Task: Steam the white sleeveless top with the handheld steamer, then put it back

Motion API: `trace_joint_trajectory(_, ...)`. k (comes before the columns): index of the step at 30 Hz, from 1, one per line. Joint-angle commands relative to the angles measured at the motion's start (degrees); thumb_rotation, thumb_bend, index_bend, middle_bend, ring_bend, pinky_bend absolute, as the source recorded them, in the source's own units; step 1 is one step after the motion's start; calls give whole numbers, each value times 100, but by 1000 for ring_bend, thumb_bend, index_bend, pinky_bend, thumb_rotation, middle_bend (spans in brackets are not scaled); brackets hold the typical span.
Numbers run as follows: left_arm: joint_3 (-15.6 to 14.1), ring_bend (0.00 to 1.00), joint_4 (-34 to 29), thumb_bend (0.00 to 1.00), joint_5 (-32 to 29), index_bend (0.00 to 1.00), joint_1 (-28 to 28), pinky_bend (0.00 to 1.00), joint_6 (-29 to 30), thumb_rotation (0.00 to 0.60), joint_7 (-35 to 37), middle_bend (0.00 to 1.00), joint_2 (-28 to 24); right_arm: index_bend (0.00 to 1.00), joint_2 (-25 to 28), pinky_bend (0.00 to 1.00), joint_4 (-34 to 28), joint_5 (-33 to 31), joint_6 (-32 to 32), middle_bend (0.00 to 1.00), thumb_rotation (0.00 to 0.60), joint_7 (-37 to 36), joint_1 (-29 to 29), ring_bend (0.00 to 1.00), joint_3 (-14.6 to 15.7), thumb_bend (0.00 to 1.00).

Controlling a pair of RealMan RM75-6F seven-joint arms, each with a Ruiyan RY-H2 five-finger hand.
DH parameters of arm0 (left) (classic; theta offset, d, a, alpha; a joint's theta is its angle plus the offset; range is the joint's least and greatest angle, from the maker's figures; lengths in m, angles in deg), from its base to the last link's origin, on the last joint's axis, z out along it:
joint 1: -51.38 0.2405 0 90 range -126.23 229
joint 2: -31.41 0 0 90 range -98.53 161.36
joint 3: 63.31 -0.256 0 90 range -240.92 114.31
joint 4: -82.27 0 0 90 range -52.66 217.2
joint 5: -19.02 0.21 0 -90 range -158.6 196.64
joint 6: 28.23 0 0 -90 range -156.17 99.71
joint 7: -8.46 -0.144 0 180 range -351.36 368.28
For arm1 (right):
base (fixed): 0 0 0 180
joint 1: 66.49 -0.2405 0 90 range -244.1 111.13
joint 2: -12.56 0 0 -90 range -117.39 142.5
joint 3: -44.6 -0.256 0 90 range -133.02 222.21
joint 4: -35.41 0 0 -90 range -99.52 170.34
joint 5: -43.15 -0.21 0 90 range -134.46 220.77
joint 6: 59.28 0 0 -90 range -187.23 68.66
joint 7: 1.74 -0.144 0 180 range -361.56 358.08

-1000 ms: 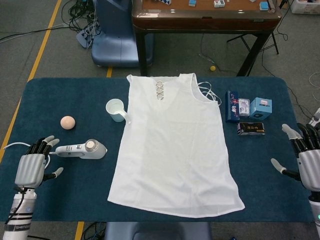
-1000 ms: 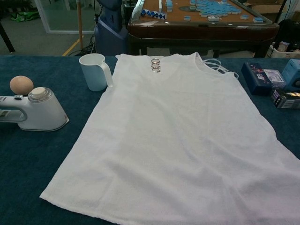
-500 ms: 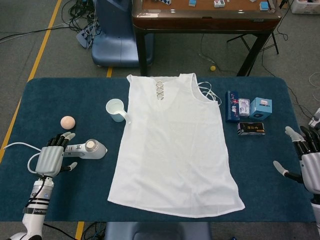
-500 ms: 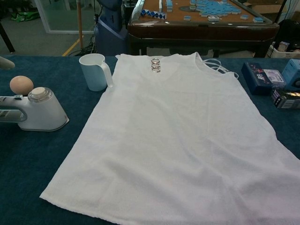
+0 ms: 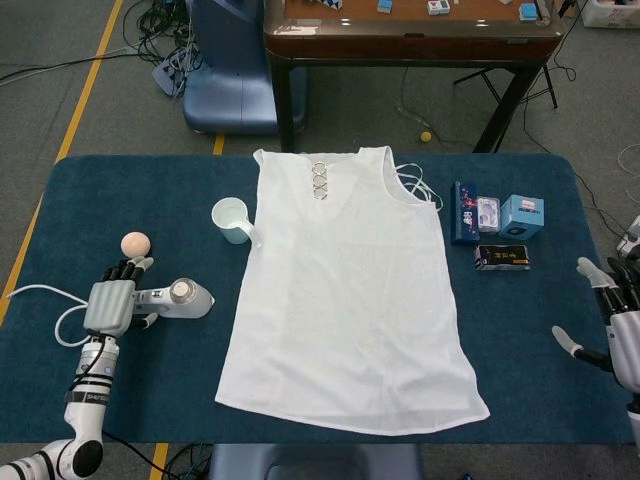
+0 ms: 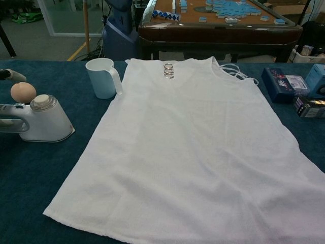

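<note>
Left hand (image 5: 108,305): has moved onto steamer (image 5: 178,298) handle; grasp unclear.
Right hand (image 5: 622,335): spread, empty.
Top (image 5: 345,290): unsteamed.

From my station, the left robot hand (image 5: 110,304) covers the steamer (image 5: 178,298) handle, so grip is unconfirmed; the right robot hand (image 5: 618,325) is cut by the frame edge.

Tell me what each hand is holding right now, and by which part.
Right hand: nothing, fingers spread. Left hand lies over the steamer's handle, but whether it grips cannot be told.
</note>
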Motion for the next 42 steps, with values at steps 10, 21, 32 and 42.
trace_joint_trajectory(10, 56, 227, 1064, 119, 6, 243, -290, 170, -153, 600, 522, 251, 552, 52, 5, 49, 13, -39, 7, 227, 600, -18, 47, 82, 3, 197)
trace_joint_trajectory(21, -13, 315, 1954, 138, 250, 330, -429, 204, -161, 600, 1009, 369, 933, 52, 23, 49, 12, -76, -10, 227, 600, -25, 90, 81, 15, 197)
trace_joint_trajectory(32, -77, 392, 2832, 180, 422, 420, -564, 269, -221, 600, 1322, 452, 1300, 52, 29, 49, 1, -122, -54, 227, 600, -25, 115, 81, 24, 198)
trace_joint_trajectory(42, -242, 441, 3704, 199, 745, 592, -655, 306, -189, 600, 1764, 523, 1638, 52, 5, 49, 23, -180, -129, 227, 600, -38, 110, 81, 20, 197)
